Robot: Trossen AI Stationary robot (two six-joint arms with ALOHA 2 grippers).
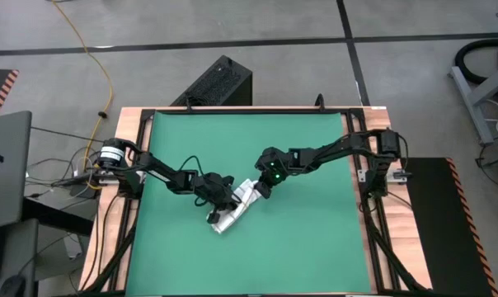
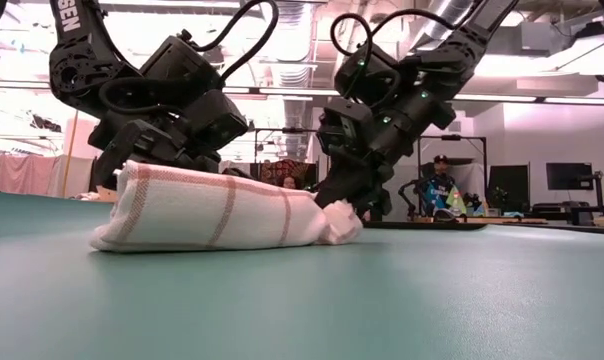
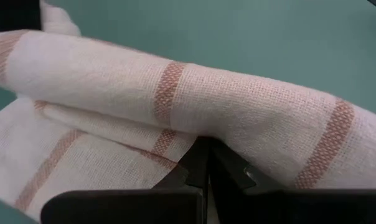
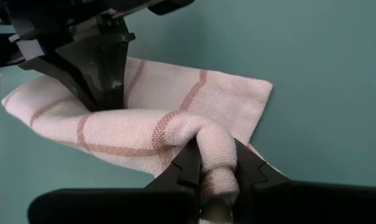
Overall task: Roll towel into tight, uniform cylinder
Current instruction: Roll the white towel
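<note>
The worktop (image 1: pixel 315 247) carries a green mat (image 1: pixel 298 148), and on it the towel (image 1: pixel 232 213) lies already wound into a short, thick roll between the two pincers; judged from this, the rolling is largely done, but the roll is not yet uniform, with one end bunched into a knob and a loose flap lying under the body. The right pincer (image 4: pixel 216 169), partly spread, pinches that knobbed end between its fingers. The left pincer (image 3: pixel 205 163), pressed together, touches the roll's side at the seam above the flap, apparently gripping nothing.
</note>
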